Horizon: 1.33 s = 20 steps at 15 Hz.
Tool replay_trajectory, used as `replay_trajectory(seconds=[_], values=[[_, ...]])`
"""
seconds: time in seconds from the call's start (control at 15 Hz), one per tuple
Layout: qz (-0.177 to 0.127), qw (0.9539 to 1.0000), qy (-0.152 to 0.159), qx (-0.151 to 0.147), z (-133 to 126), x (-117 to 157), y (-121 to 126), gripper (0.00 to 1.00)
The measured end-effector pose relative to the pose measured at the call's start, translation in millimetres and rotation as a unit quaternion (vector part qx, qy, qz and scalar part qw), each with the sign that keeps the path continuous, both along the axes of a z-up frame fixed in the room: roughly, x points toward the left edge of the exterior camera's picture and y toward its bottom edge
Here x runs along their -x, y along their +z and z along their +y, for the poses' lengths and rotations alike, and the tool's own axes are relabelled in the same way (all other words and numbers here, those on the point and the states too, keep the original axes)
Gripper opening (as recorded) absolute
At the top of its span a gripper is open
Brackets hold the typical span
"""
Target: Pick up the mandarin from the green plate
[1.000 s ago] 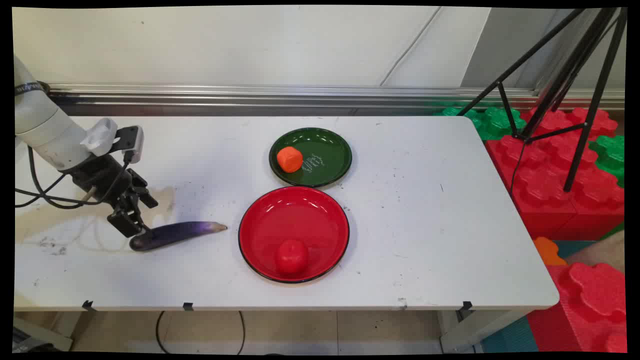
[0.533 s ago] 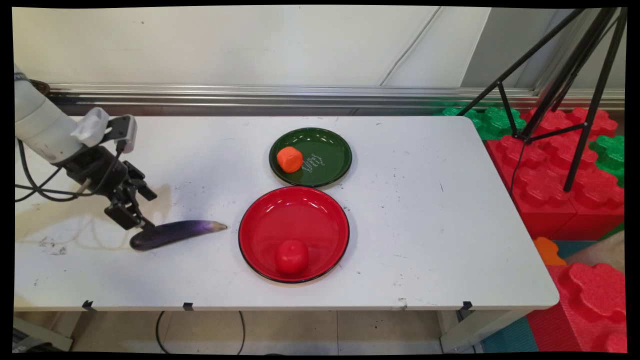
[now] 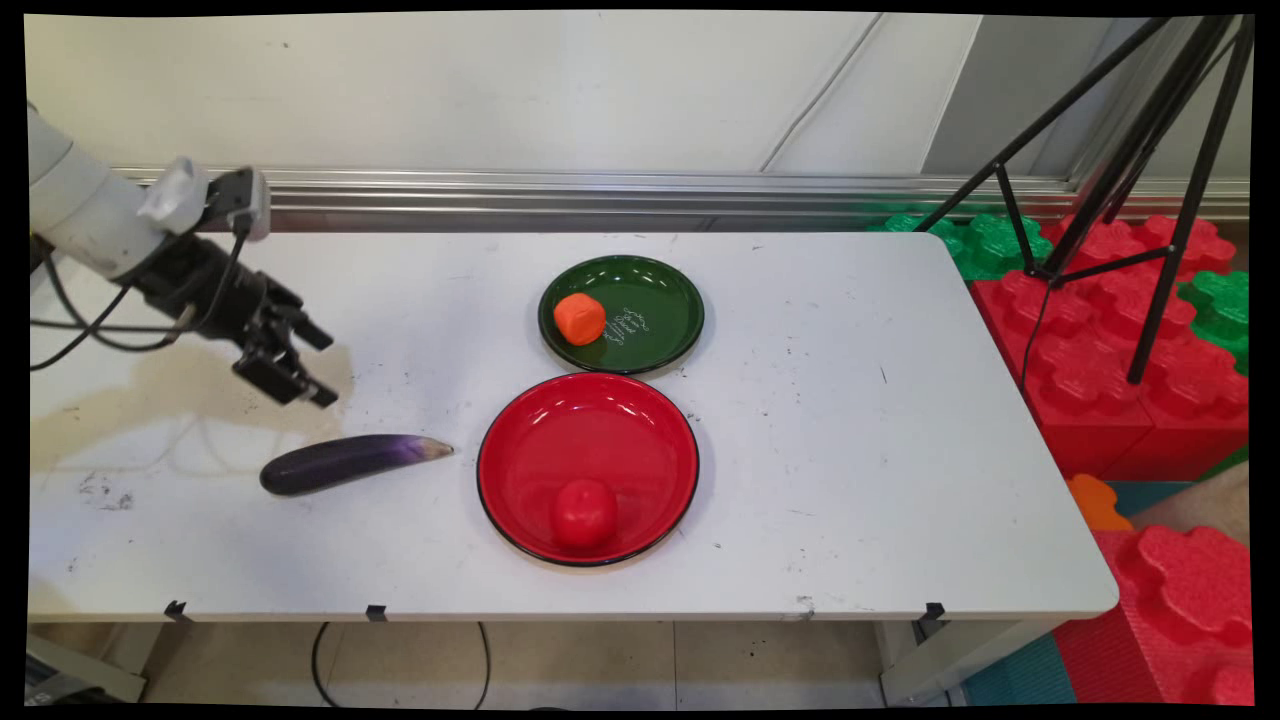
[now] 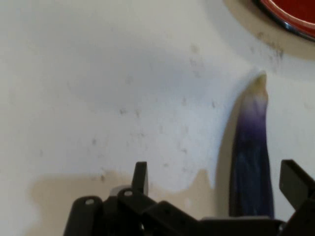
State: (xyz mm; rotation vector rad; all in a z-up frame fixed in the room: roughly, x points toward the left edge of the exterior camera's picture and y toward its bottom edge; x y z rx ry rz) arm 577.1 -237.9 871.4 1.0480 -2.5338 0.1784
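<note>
Hovering at the frame's left, your black pincer (image 3: 303,366) hangs empty, fingers apart, above the long purple eggplant (image 3: 345,463) lying on the white surface (image 3: 850,450).

Black gripper (image 3: 300,365) at left of frame, fingers spread, above a purple eggplant (image 3: 345,463) lying on the white table (image 3: 850,450), red plate (image 3: 520,470) at centre.

The arm's fingers (image 3: 312,365) hang spread apart, empty, above the table.

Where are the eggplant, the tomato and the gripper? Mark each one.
eggplant (image 3: 345,464): main view, mid body.
tomato (image 3: 584,512): main view, its top.
gripper (image 3: 318,368): main view, between the fingertips.
</note>
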Motion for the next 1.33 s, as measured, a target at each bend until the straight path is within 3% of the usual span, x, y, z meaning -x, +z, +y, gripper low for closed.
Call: replay_trajectory(seconds=[0.4,0.8,1.33], values=[[0.025,0.9986,0.006,0.047,-36,11,19,1.00],[0.047,0.9946,0.002,0.092,-87,35,27,1.00],[0.062,0.9921,-0.002,0.109,-144,72,13,1.00]])
